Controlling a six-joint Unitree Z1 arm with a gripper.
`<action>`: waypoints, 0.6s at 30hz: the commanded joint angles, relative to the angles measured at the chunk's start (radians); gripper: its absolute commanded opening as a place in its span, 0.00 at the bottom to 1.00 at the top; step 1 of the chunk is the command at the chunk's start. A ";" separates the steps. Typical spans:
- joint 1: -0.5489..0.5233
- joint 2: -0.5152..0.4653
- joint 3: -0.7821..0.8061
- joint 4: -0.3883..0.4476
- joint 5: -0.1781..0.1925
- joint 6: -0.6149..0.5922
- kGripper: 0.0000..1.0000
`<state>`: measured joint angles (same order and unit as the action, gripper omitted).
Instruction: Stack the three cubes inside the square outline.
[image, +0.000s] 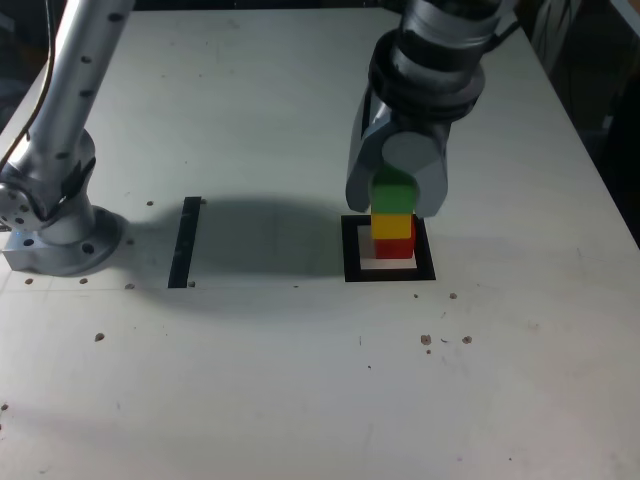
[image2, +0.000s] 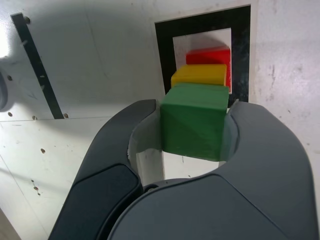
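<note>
The three cubes (image: 393, 226) form a column at and below the gripper (image: 395, 205), within the square outline (image: 353, 265). Going from the exterior view's left to its right, the arm's base (image: 65, 245) stands well apart from the gripper, then comes the narrow black strip (image: 184, 243), also well off to the gripper's left. Next is the outline, beneath the gripper, its frame reaching out to both sides. The green cube (image2: 194, 122) is between the fingers; I cannot tell whether they grip it. The yellow cube (image: 391, 226) shows just under it, and the red cube (image: 395, 248) lowest, slightly further right.
</note>
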<state>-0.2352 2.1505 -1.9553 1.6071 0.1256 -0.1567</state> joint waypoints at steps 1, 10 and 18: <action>0.001 0.004 0.002 0.010 0.005 0.002 0.86; 0.001 -0.009 0.002 0.011 0.058 0.010 0.98; 0.001 -0.117 0.025 0.017 0.085 0.027 0.99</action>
<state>-0.2352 2.0559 -1.9356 1.6094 0.2103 -0.1333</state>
